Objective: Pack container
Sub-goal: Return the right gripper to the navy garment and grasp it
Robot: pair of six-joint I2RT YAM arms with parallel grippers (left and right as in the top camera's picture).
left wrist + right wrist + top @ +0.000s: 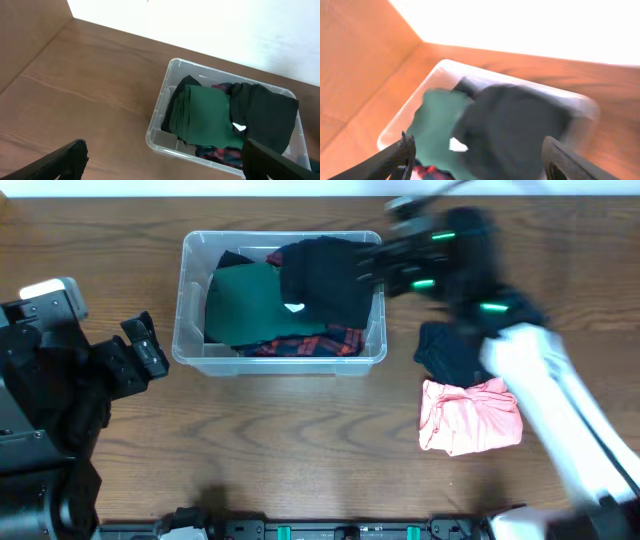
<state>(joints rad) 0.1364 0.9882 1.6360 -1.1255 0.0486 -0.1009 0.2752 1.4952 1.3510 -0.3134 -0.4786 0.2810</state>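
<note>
The wooden table point(300, 440) carries everything. The right arm reaches in from the lower right to the container's far right corner, and it is blurred in the overhead view.

The container point(280, 363) sits on the table left of centre, nearer the far edge. It holds a folded green garment point(245, 305) on its left side and a black garment point(325, 280) on its right side. A red plaid garment point(310, 345) shows beneath them along the near wall.

On the table to the right of the container lie a pink garment point(470, 415) and, just behind it, a navy garment point(450, 350).

The right hand point(482, 160) is over the black garment with its fingers spread wide and nothing between them. The left hand point(165, 165) is just to the left of the container, its fingers also wide apart and empty.
</note>
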